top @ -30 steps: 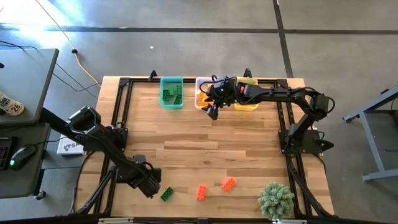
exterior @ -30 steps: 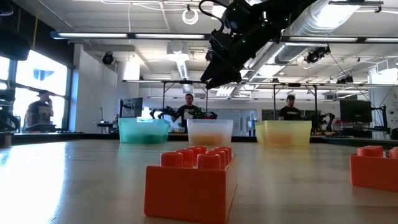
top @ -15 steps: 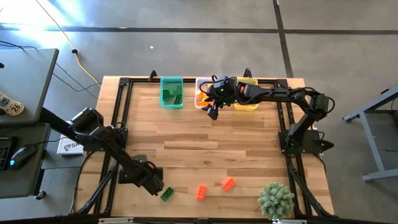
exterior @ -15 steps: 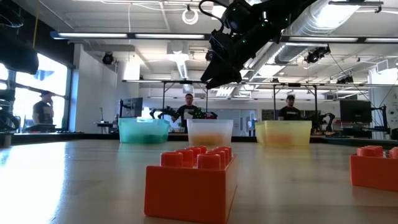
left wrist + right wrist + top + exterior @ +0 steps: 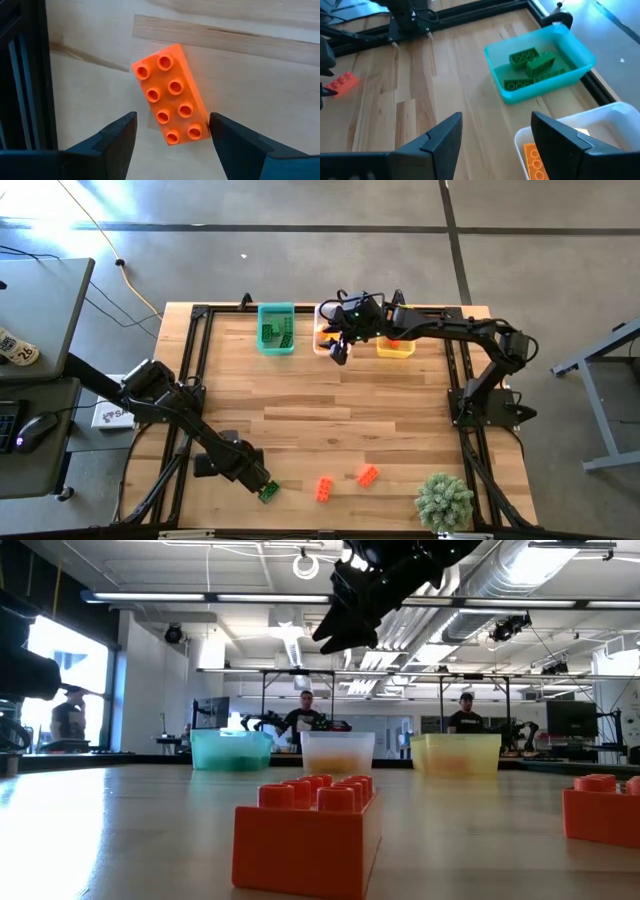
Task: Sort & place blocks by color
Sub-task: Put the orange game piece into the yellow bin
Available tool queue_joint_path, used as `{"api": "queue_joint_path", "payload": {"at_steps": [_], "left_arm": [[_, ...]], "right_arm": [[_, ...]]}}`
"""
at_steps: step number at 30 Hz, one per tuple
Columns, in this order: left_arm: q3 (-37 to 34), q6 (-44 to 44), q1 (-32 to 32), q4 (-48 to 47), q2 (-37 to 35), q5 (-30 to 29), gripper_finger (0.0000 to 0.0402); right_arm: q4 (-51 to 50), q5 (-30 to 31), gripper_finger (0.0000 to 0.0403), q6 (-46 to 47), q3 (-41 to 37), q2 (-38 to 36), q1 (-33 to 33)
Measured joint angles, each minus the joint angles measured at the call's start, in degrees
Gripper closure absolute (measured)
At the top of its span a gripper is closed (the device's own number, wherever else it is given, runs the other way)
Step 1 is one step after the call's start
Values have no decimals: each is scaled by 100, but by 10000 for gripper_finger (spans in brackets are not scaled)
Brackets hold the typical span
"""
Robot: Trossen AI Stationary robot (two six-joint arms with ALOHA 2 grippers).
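My left gripper (image 5: 263, 486) hangs open low at the table's near left, right beside a green block (image 5: 271, 494). Its wrist view shows an orange block (image 5: 171, 101) lying flat on the wood, studs up, beyond the open fingers; the green one does not show there. Two orange blocks (image 5: 324, 489) (image 5: 367, 476) lie on the table to the right. My right gripper (image 5: 338, 354) hangs open and empty, high over the near side of the clear bin (image 5: 322, 340). The teal bin (image 5: 540, 62) holds green blocks, and an orange block (image 5: 534, 159) lies in the clear bin.
A yellow bin (image 5: 395, 342) stands right of the clear bin at the far edge. A fuzzy green plant (image 5: 443, 500) sits at the near right corner. Black frame rails (image 5: 184, 390) run along the table's edges. People stand in the room beyond the table (image 5: 304, 712).
My left gripper has gone down beside the green block. My right gripper has risen over the clear bin. No block has moved.
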Motion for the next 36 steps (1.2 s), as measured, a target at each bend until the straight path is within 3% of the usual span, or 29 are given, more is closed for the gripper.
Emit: {"api": "queue_joint_path", "payload": {"at_steps": [15, 19, 26, 36], "left_arm": [[13, 101, 114, 111, 398, 225, 166], [9, 233, 148, 171, 407, 245, 197], [9, 460, 146, 193, 400, 99, 294], [-3, 1406, 168, 303, 199, -224, 300]], "right_arm": [[-259, 0, 178, -150, 35, 0, 0], [-262, 0, 178, -151, 35, 0, 0], [-262, 0, 178, -243, 35, 0, 0], [-264, -8, 178, 36, 35, 0, 13]]}}
